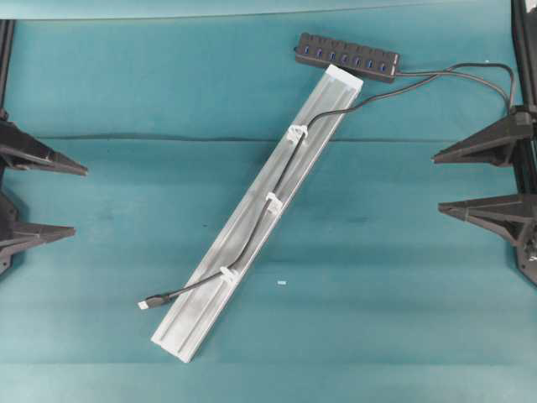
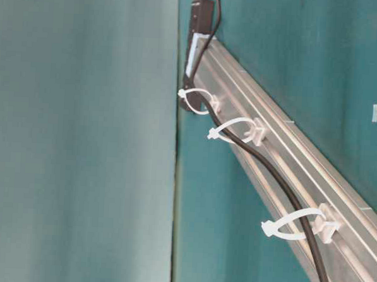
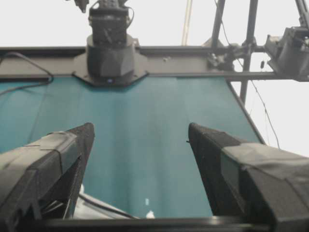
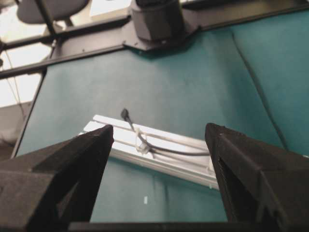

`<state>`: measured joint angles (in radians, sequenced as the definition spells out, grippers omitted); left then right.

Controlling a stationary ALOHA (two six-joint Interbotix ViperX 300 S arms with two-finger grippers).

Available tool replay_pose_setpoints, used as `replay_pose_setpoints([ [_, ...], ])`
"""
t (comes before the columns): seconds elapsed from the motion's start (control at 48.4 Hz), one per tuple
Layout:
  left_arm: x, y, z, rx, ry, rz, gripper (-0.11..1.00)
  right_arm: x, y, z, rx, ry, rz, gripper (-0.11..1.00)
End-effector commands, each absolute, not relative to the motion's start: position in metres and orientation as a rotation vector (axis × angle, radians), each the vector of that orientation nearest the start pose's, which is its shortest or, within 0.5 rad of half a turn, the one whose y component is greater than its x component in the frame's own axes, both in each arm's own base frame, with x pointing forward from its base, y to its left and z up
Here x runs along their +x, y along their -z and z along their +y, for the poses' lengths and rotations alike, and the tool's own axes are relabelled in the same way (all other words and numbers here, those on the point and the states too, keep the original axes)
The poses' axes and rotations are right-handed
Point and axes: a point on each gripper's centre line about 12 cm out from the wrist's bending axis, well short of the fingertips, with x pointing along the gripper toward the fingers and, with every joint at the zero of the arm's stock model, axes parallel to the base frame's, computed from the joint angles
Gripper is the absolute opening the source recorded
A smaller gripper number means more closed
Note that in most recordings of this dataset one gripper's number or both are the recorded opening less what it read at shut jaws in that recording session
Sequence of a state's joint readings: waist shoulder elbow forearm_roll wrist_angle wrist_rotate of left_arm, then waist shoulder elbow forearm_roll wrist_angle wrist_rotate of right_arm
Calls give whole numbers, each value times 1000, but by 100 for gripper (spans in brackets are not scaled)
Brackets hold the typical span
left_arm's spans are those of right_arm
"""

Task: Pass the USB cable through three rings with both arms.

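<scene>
The dark USB cable [image 1: 285, 172] runs from the black hub [image 1: 346, 56] down the silver rail [image 1: 210, 315] and passes through all three white rings: upper [image 1: 297, 133], middle [image 1: 274, 202] and lower [image 1: 227, 274]. Its metal-tipped plug [image 1: 149, 302] lies on the cloth just left of the rail's near end. In the table-level view the cable [image 2: 272, 177] threads the ring loops [image 2: 230, 128]. My left gripper [image 1: 74, 200] is open at the left edge, far from the rail. My right gripper [image 1: 436, 183] is open at the right edge. Both hold nothing.
Teal cloth [image 1: 126, 101] covers the table. A small white scrap [image 1: 281, 283] lies right of the rail's lower part. The cable loops out to the far right [image 1: 503, 80] near the right arm. The opposite arm's base [image 3: 110, 53] stands across the table.
</scene>
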<state>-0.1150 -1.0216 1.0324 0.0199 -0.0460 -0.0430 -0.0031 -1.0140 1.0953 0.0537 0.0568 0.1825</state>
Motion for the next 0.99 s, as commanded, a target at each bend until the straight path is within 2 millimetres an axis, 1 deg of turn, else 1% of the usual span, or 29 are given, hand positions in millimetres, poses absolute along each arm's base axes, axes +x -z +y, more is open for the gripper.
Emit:
replay_pose_setpoints([
  [0.0, 194, -340, -23, -23, 118, -48, 87, 194, -297, -1, 236, 17, 126, 85],
  [0.496, 191, -343, -23, -19, 118, -62, 87, 193, -297, -1, 233, 17, 130, 85],
  [0.745, 191, -340, -23, -17, 118, -54, 87, 191, -290, -1, 193, 19, 176, 85],
  [0.972, 190, -341, -22, -16, 118, -57, 87, 190, -290, -1, 180, 19, 169, 85],
])
